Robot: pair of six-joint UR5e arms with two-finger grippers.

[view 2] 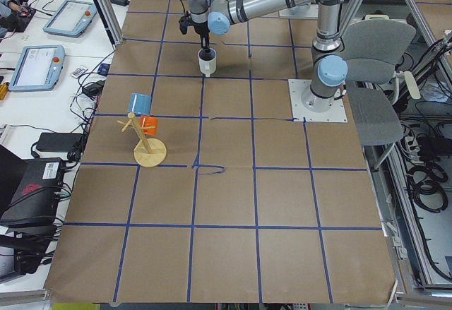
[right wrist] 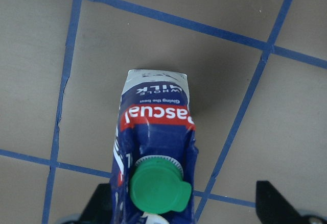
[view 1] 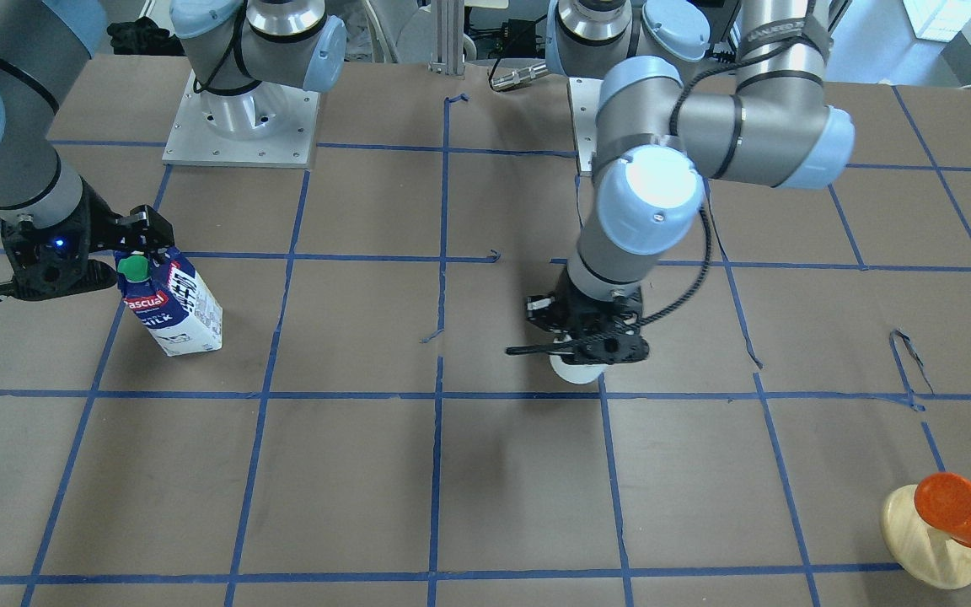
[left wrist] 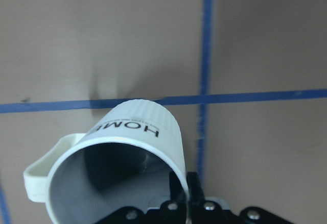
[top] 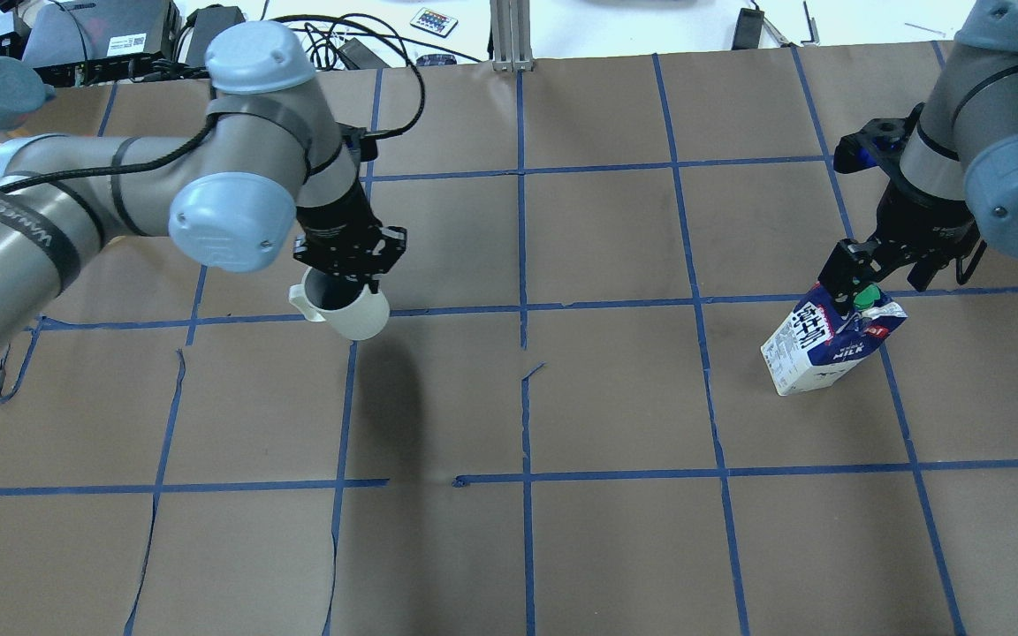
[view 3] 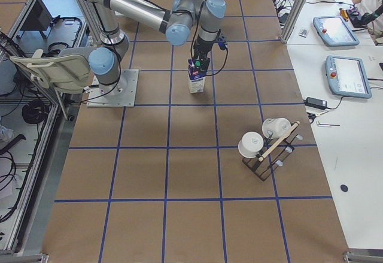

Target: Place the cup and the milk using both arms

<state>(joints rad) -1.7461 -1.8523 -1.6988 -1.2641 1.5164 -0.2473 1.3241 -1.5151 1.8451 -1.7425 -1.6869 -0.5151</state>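
The white cup [top: 350, 311] hangs tilted from my left gripper [top: 352, 269], which is shut on its rim and holds it above the table, over its own shadow. The left wrist view shows its "HOME" lettering [left wrist: 130, 128], grey inside and handle. In the front view the cup [view 1: 574, 369] peeks out under the gripper [view 1: 588, 341]. The blue and white milk carton [top: 827, 346] with the green cap [right wrist: 156, 189] stands on the table. My right gripper [top: 880, 281] is open, its fingers wide apart on either side of the carton's top [view 1: 172, 303].
A wooden mug tree [view 1: 928, 539] with an orange cup [view 1: 957, 506] stands at the table's end on my left. A black rack with white cups [view 3: 266, 146] stands at the other end. Blue tape lines grid the brown table [top: 615, 397].
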